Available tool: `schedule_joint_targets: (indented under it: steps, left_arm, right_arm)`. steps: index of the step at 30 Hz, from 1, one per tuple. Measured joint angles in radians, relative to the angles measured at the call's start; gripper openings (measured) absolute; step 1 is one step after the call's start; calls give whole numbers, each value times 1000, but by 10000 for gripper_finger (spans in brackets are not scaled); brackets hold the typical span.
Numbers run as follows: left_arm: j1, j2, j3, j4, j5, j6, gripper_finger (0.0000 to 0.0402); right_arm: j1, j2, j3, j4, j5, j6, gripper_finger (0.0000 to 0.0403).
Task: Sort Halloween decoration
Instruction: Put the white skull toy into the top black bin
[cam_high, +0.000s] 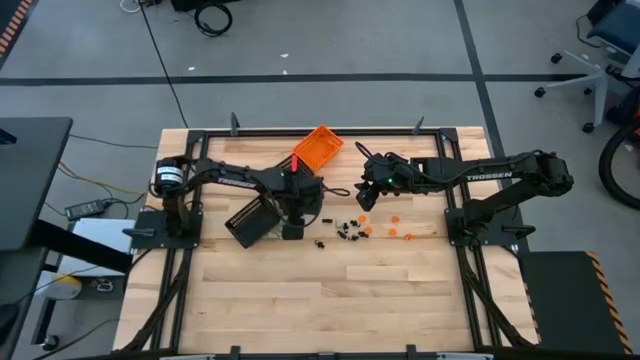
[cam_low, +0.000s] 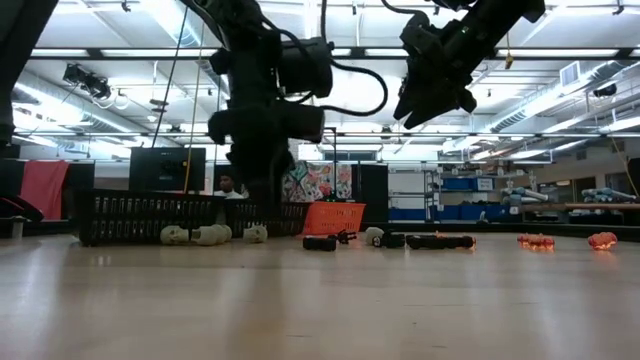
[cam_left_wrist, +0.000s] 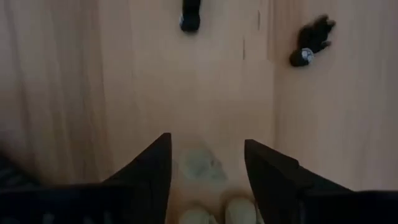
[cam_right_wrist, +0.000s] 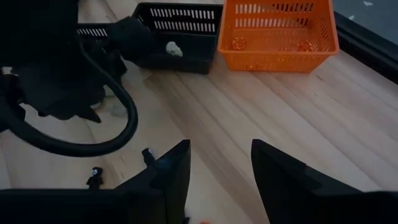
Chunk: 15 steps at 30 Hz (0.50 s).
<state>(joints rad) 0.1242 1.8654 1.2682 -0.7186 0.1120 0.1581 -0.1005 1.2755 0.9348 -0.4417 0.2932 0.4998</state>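
- High view: we judged sorting midway; small orange, black and whitish plastic trinkets (cam_high: 362, 229) lay scattered between the arms, "TROSSEN" readable on the right arm.
- Left wrist view: the left gripper (cam_left_wrist: 207, 160) stood wide, empty, above whitish trinkets (cam_left_wrist: 200, 163).
- Right wrist view: the right gripper (cam_right_wrist: 220, 163) gaped empty; we thought another pick was next.

A pale wooden counter (cam_high: 300, 290) carries an orange tray (cam_high: 318, 148) at its far edge and a black tray (cam_high: 252, 220) left of centre. Black trinkets (cam_high: 349, 229) lie mid-counter, orange trinkets (cam_high: 392, 228) just to their right, whitish trinkets (cam_low: 208, 235) beside the black tray.
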Motion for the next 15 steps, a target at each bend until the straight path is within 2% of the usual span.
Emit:
schedule_joint_targets:
  steps: [5,15]
  left_arm:
    - [4,32,1,-27,-5,3,202]
    - [1,72,2,-56,-24,-25,197]
  right_arm:
    - [0,0,0,-2,-3,-2,173]
    - [0,0,0,0,-7,2,173]
